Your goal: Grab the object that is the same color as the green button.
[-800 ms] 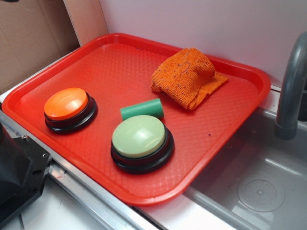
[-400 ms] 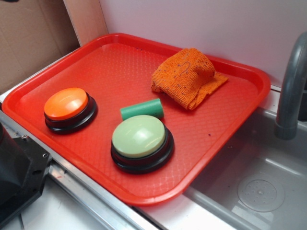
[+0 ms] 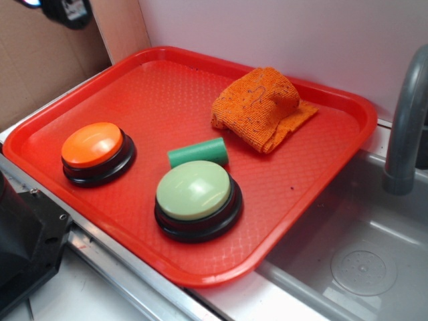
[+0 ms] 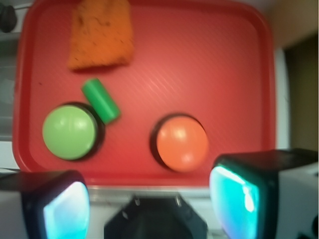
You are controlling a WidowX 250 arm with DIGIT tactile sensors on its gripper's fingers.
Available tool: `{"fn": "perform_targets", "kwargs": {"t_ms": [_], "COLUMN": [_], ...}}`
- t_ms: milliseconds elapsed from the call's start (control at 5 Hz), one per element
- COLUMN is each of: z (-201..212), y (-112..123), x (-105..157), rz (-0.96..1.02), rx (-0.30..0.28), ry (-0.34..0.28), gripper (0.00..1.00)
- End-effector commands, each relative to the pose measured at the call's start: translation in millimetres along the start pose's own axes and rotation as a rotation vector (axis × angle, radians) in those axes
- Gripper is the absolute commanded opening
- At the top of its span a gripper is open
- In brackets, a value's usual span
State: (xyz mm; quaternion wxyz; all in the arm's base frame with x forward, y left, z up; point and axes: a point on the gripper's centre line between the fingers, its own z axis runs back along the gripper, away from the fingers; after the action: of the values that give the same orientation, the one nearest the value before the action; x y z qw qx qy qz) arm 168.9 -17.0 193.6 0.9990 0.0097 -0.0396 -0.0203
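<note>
A small dark green cylinder, the object (image 3: 198, 152) (image 4: 100, 100), lies on its side on the red tray (image 3: 160, 87), just behind the pale green button (image 3: 194, 192) (image 4: 70, 131) on its black base. My gripper (image 4: 149, 204) hangs high above the tray's near-left edge, open, with nothing between its fingers (image 4: 239, 196). In the exterior view only a bit of the gripper (image 3: 63, 8) shows at the top left corner.
An orange button (image 3: 93, 146) (image 4: 182, 143) sits at the tray's front left. An orange cloth (image 3: 261, 107) (image 4: 101, 32) lies at the back. A grey sink (image 3: 361, 254) and faucet (image 3: 404, 127) are on the right. A black block (image 3: 23, 241) is at the lower left.
The gripper has come into the exterior view at the top left corner. The objects on the tray have not moved.
</note>
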Motion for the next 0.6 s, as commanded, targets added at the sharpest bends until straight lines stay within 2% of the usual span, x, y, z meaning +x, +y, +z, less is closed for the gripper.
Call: {"fn": "perform_targets", "kwargs": {"t_ms": [0, 200, 400], "z": [-43, -63, -90], "y": [-22, -34, -44], "x": [38, 46, 57], "rz": [0.032, 0.032, 0.042], "rx": [-0.031, -0.071, -0.085], "ry": [-0.07, -0.039, -0.006], "gripper": [1.0, 1.0, 1.0]}}
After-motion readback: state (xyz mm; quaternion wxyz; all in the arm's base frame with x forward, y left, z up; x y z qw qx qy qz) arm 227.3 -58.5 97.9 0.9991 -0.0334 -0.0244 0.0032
